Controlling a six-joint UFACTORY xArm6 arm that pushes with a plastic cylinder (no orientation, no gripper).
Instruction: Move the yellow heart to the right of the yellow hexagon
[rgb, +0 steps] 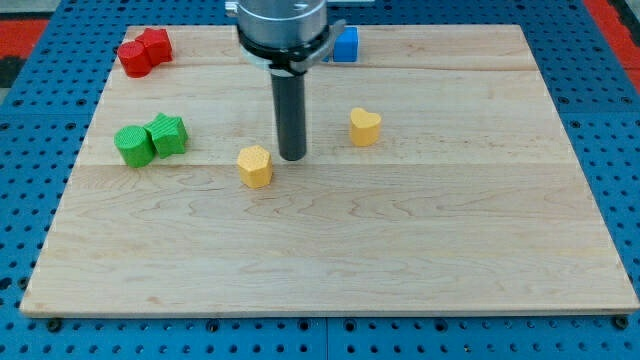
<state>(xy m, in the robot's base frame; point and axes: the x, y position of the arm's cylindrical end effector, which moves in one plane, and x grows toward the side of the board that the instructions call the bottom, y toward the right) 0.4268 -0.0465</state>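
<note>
One camera view was all you got, so everything below is placed relative to the yellow hexagon (255, 166), which sat a bit toward the view's left of the board's middle.

My tip (292, 157) was down on the wooden board (420, 250), just to the view's right of the hexagon and a touch toward the view's top of it. It looked close but I couldn't tell you for sure whether it was touching. It's a bare rod with nothing to open or close, and it wasn't holding or pressing on any block that I could see.

The yellow heart (365, 126) sat farther toward the view's right of the hexagon and up toward the view's top, with my tip standing between the two. So you could argue the heart was already on the correct side, but it was well apart and not level with the hexagon. I'd call the job partly there at best: what was left was nudging the heart down toward the view's bottom and in toward the hexagon.

Other stuff, all out of the way: a green pair (150, 139) off to the hexagon's left, a red pair (144, 51) farther up-left near the board's corner, and a blue pair (345, 45) up top, one mostly hidden behind the arm's body, so its shape was anyone's guess.
</note>
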